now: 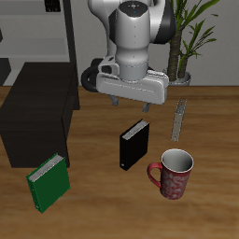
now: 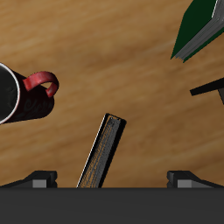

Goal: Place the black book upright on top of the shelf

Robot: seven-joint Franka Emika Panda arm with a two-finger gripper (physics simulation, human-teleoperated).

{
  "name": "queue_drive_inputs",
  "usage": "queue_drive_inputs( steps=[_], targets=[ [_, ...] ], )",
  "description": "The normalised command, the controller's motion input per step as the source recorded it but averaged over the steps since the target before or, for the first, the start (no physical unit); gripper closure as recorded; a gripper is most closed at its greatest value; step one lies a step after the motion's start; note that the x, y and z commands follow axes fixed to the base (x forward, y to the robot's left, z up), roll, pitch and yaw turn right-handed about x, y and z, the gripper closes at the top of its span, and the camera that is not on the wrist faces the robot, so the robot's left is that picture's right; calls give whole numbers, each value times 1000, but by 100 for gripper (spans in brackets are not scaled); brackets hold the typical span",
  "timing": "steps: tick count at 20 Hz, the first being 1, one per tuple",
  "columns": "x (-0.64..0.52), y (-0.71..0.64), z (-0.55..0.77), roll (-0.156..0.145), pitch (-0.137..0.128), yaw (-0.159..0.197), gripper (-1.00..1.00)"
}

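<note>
jaws wide, empty, above upright slab-like black book (image 1: 134,145); boxy matte shelf (image 1: 35,117) well apart.

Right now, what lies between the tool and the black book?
Nothing: the tool hangs open above the black book, only air between, seen in the exterior view.

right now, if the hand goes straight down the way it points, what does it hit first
Most likely the black book, standing upright below the open hand; in the wrist view its top edge lies between the fingers. Depth is uncertain.
</note>
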Motion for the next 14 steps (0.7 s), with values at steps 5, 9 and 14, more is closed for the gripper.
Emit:
queue_drive_inputs(
  steps=[5, 9, 14],
  targets=[
    [80, 75, -316, -2, -3, -46, -100],
    [87, 26, -335, 8, 25, -45, -100],
    [58, 23, -254, -5, 35, -19, -100]
  ],
)
